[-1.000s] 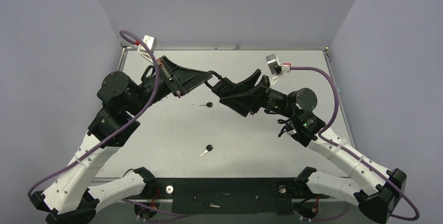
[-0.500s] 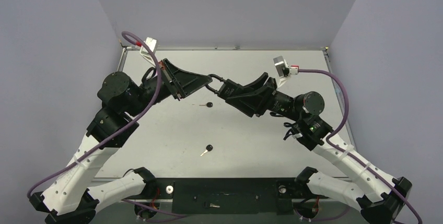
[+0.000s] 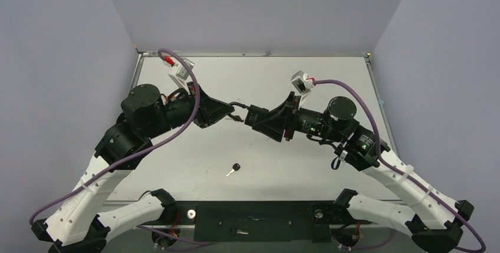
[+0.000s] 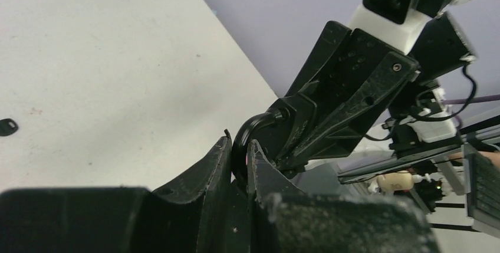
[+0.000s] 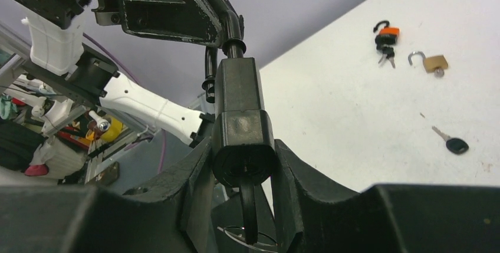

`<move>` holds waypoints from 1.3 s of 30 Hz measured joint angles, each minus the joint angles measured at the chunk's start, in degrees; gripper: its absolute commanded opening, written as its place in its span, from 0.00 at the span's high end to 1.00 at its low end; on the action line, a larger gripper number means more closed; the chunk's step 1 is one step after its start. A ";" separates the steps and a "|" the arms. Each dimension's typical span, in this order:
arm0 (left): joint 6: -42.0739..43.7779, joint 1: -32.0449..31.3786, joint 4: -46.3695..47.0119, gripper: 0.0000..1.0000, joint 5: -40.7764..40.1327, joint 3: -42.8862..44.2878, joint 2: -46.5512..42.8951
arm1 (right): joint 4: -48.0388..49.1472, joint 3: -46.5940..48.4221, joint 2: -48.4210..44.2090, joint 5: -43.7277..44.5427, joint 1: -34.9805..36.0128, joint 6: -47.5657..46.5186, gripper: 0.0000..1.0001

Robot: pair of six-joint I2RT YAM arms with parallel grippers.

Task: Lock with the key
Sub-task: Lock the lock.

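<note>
A black padlock (image 3: 252, 114) hangs in the air between my two grippers. My left gripper (image 3: 234, 114) is shut on its curved shackle (image 4: 250, 133), seen in the left wrist view between my fingertips (image 4: 239, 154). My right gripper (image 3: 266, 118) is shut on the padlock's body (image 5: 237, 97), jaws pressed against both sides (image 5: 242, 148). A black key (image 5: 248, 209) with a wire ring sticks out of the keyhole in the body's end, towards my right wrist camera. The shackle's straight leg (image 5: 234, 45) enters the top of the body.
A loose black-headed key (image 3: 234, 168) lies on the table near the front middle. The right wrist view shows another loose key (image 5: 451, 143), an open brass padlock (image 5: 434, 63) and an orange-topped padlock with keys (image 5: 385, 36) on the table.
Both arms have moved lower and both wrists have rolled. The padlock held between them now covers the loose key seen below it earlier.
</note>
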 measured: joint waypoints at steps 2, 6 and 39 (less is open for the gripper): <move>1.73 -0.44 -0.87 1.00 -0.74 -0.94 -0.17 | -2.60 0.61 0.24 0.70 0.48 -0.37 1.00; 4.81 -2.86 -1.36 1.00 -5.05 -3.02 -1.27 | -6.03 1.92 1.49 1.57 1.33 -0.24 1.00; 16.04 -18.91 4.02 1.00 -36.72 -10.14 -2.86 | -10.64 5.40 7.02 5.49 3.67 5.20 1.00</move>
